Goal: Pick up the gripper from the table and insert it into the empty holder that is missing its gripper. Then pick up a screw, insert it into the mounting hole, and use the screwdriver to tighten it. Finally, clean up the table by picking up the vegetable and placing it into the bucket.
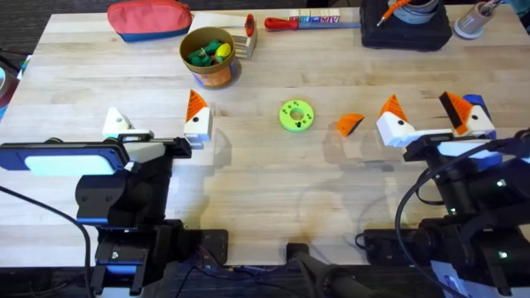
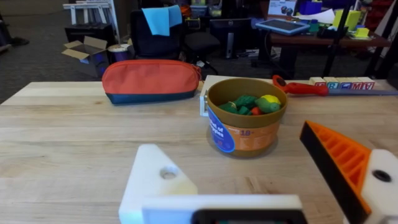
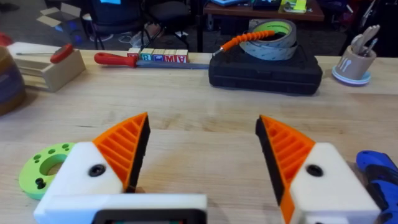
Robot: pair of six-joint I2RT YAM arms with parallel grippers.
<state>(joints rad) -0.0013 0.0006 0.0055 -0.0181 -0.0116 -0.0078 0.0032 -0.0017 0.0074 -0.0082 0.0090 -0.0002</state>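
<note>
1. Beside the green ring [image 1: 296, 115], on its right, the gripper [image 1: 349, 124] pad, an orange wedge, lies loose on the table [image 1: 265, 178].
2. Left of the ring, the left gripper [image 1: 157, 124] is spread, grasping nothing; one finger is the bare white holder [image 1: 117, 122].
3. Right of the ring, the right gripper [image 1: 431, 117] is also spread and empty.
4. Behind the ring, the bucket [image 1: 209, 55] holds vegetables.

Wood table [image 1: 265, 178]: pouch [image 1: 150, 19] far left, bucket [image 1: 208, 55] near it, green ring [image 1: 296, 115] centre, orange gripper [image 1: 349, 124] pad right, black case [image 1: 406, 26] far right.

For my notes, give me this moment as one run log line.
left gripper: open, one pad missing | right gripper: open | orange gripper pad: on table, untouched | bucket: holds vegetables
</note>
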